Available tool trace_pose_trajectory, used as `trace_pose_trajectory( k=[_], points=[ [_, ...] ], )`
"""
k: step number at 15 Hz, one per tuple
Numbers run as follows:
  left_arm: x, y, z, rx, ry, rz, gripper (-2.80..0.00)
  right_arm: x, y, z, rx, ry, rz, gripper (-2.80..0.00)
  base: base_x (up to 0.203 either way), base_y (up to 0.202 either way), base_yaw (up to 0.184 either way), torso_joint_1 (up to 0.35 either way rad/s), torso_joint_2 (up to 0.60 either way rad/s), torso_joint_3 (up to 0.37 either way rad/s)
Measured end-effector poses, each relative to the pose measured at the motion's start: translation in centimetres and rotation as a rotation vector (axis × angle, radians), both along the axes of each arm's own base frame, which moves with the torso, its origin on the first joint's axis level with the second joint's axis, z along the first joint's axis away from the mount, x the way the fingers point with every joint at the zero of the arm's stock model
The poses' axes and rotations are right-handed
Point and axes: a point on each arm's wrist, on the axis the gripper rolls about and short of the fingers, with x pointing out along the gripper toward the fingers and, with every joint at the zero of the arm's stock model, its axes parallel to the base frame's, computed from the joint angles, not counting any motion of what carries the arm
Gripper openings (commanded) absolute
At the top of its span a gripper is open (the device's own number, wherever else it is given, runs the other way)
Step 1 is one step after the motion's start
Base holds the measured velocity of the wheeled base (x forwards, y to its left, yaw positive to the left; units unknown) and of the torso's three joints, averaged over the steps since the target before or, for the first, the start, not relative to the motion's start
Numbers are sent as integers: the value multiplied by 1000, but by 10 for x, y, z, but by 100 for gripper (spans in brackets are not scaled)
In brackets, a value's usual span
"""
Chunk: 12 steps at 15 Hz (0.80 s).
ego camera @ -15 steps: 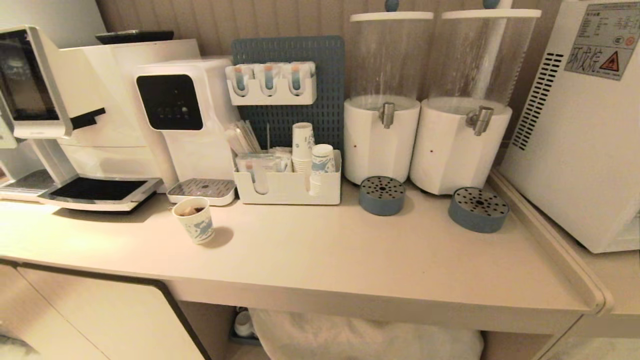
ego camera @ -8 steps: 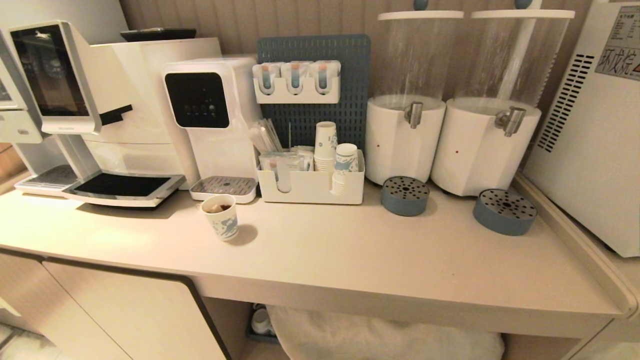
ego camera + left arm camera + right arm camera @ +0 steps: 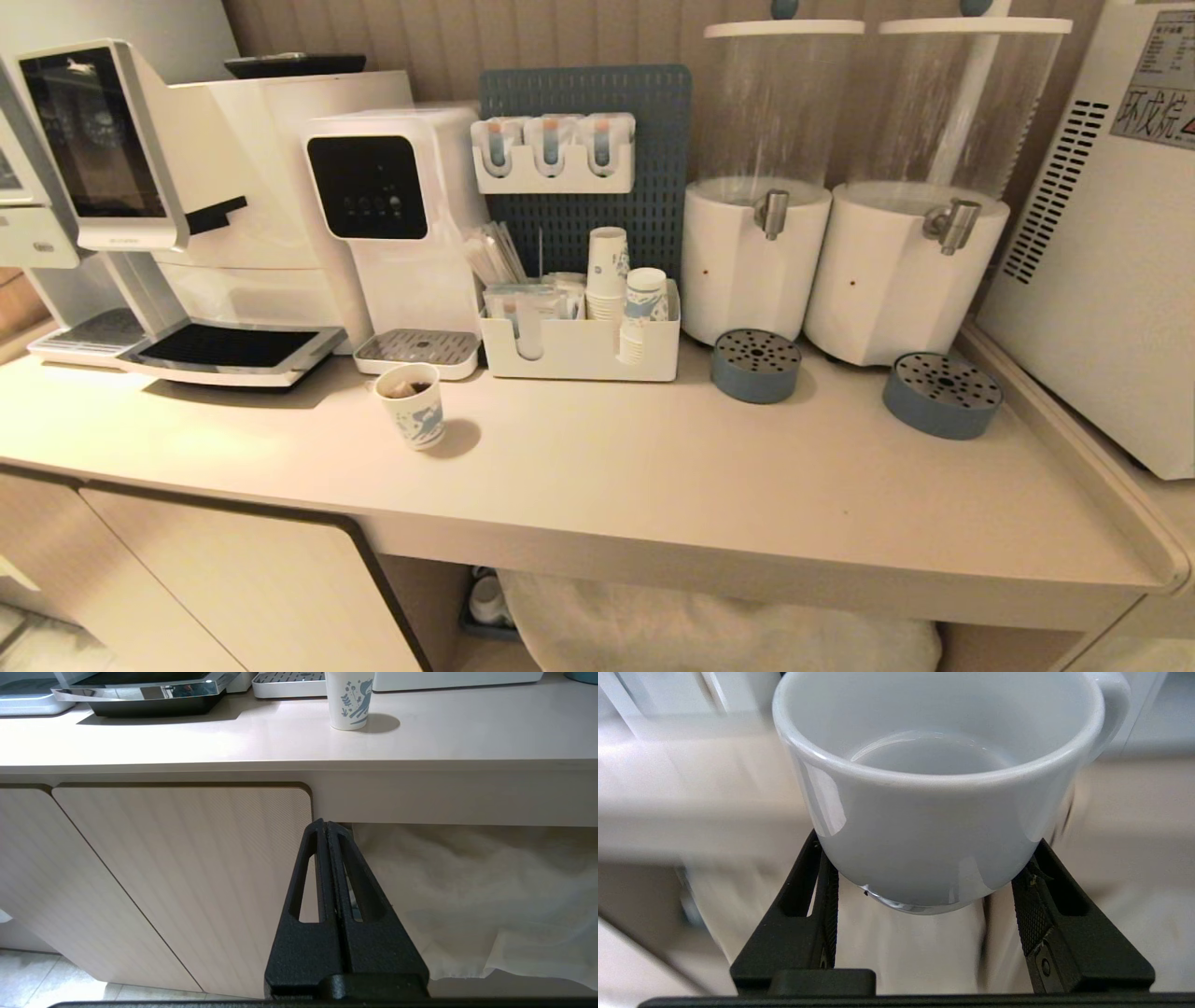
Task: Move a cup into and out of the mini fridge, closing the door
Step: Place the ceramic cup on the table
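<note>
White ceramic cup [image 3: 934, 812] sits pinched in the right gripper [image 3: 924, 891]; left gripper [image 3: 327, 828] pressed together below the counter [image 3: 420, 746].

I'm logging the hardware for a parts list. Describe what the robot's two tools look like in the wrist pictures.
Both are matte black with a grainy finish. The left tool has two long tapering fingers, each with a slim elongated cut-out, rising from a broad black base. The right tool has the same wedge-shaped fingers, with cross-hatched inner pads and a small screw near the base. No cables or markings show.

Office pantry: coffee machine [image 3: 140, 215], 2 drink dispensers [image 3: 754, 252], paper cups [image 3: 609, 271]
</note>
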Motion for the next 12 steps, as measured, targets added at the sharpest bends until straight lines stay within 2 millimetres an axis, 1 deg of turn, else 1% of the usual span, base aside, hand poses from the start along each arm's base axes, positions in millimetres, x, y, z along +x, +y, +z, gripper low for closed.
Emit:
trace_pose_trajectory(
  k=[3,5,7,8,10,12],
  points=[
    [0,0,0,-7,-1,3,-280,-16,0,50,37,-123,4,-280,0,0,0,0,0,0],
    [0,0,0,-22,-1,7,-280,-14,0,83,76,-124,10,-280,0,0,0,0,0,0],
    [0,0,0,-22,-1,7,-280,3,1,110,119,-56,47,-280,0,0,0,0,0,0],
    [0,0,0,-22,-1,7,-280,14,1,118,132,-4,91,-280,0,0,0,0,0,0],
    [0,0,0,-21,-2,7,-280,43,5,128,154,116,227,-280,0,0,0,0,0,0],
    [0,0,0,-20,-2,6,-280,71,10,135,173,192,376,-280,0,0,0,0,0,0]
  ],
)
